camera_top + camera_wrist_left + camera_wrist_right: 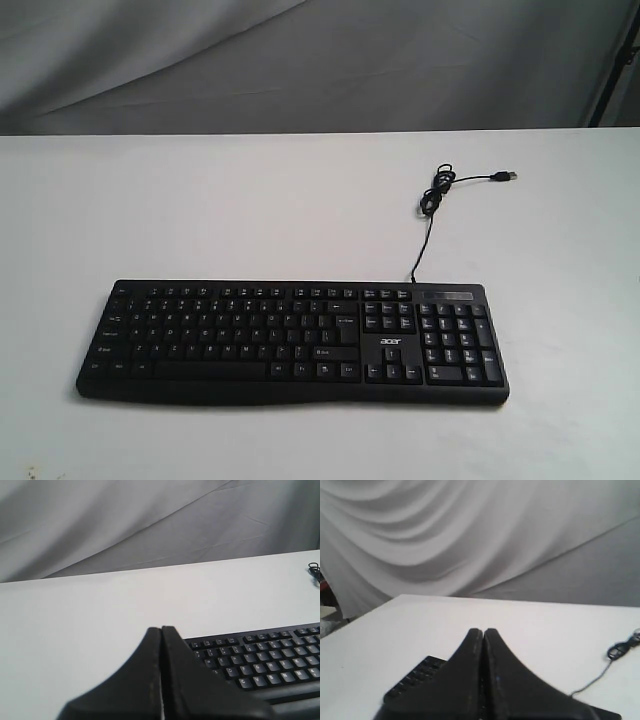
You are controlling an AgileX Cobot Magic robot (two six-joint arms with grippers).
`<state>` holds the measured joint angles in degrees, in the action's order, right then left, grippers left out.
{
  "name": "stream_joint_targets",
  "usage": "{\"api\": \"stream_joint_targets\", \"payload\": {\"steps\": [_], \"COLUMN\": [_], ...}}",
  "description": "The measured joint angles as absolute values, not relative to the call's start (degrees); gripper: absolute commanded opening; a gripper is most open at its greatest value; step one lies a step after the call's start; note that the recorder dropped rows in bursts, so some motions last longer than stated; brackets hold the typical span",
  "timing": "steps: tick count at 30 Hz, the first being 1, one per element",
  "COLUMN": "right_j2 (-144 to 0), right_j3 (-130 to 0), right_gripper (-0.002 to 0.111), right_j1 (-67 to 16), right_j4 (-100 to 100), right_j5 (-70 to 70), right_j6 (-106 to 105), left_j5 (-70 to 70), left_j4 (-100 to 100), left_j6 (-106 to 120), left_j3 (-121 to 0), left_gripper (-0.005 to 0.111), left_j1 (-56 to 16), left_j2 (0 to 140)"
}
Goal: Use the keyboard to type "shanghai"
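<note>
Since typing likely wants one blunt tip, left gripper (161,629) and right gripper (483,630) had jaws pressed together, empty; keyboard (290,340) lay flat, lower centre of exterior frame, untouched.

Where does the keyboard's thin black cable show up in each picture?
Exterior view: the cable loops on the table beyond the keyboard.
Left wrist view: a scrap of it, cut by the picture's edge.
Right wrist view: its coil, near the picture's edge.
Shared landmark: the keyboard.
</note>
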<state>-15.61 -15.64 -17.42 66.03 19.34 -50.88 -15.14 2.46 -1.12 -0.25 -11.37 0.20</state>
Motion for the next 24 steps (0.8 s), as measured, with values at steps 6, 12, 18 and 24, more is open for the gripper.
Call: {"api": "stream_joint_targets", "payload": {"steps": [6,12,18,24], "right_j2": [-9.4,-2.6,-0.3,-0.3], "right_j3": [-11.3,-3.5,-0.3,-0.2], "right_gripper": [0.000,0.000,0.000,0.000], "right_j1": [-15.3,-15.3,-14.9,-13.9], "right_j4": [33.7,7.9,-0.4,-4.6], "right_j5": [17.5,7.1,4.6,7.1], "right_j6": [-17.7,7.6,10.3,8.1], "left_j5": [-15.1,-15.1,-15.1,-15.1], "left_j4": [2.5,2.5,2.5,2.5], "left_j6": [-1.1,-1.1,-1.1,-1.1], "left_j3": [-0.2,-0.2,-0.2,-0.2], "left_gripper": [0.000,0.000,0.000,0.000], "left_j1": [-11.4,-11.4,-11.4,-11.4], "left_j2": [0.2,0.2,0.2,0.2]}}
